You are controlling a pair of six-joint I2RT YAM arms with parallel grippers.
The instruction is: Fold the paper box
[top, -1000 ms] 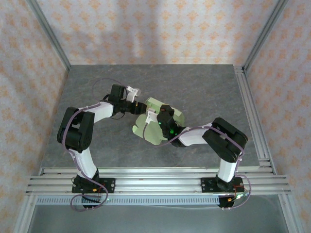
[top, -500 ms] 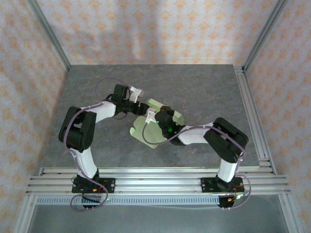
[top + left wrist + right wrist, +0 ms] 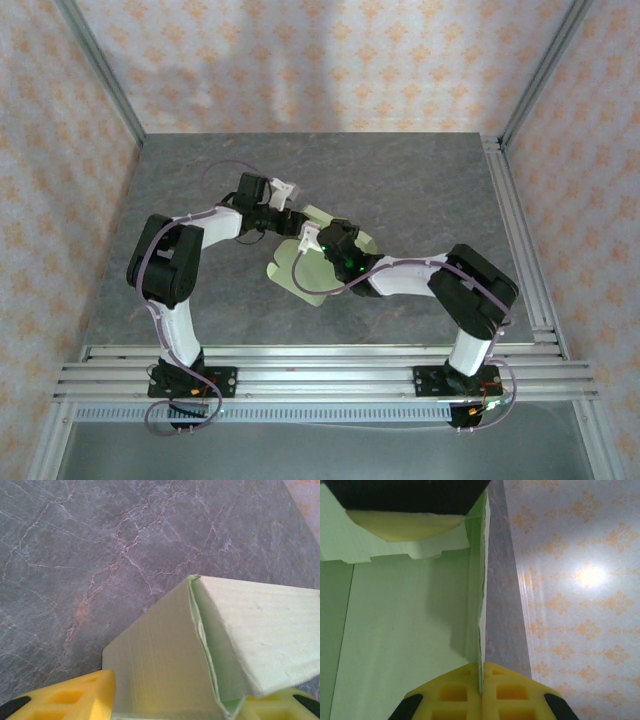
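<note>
Left arm (image 3: 205, 230) and right arm (image 3: 400, 275) bend inward: right fingers (image 3: 455, 695) pinch the paper box (image 3: 405, 630); left fingers (image 3: 65, 700) straddle it, grip unclear.

I work in a robotics lab test cell. A grey marble-patterned tabletop (image 3: 400, 180) is boxed by bare aluminium frame posts (image 3: 101, 70) and cream wall panels with orange ornaments (image 3: 330, 60) from 9 through 12 to 3 o'clock. My black arm bases (image 3: 180, 380) are bolted to silver aluminium rails (image 3: 320, 362) at 6 o'clock.

The paper box (image 3: 296, 279) lay on the table (image 3: 420, 190), one folded corner between the left gripper's (image 3: 195, 686) fingers. Its upright wall was pinched in the right gripper (image 3: 481, 672), its panels spreading to that gripper's left.
</note>
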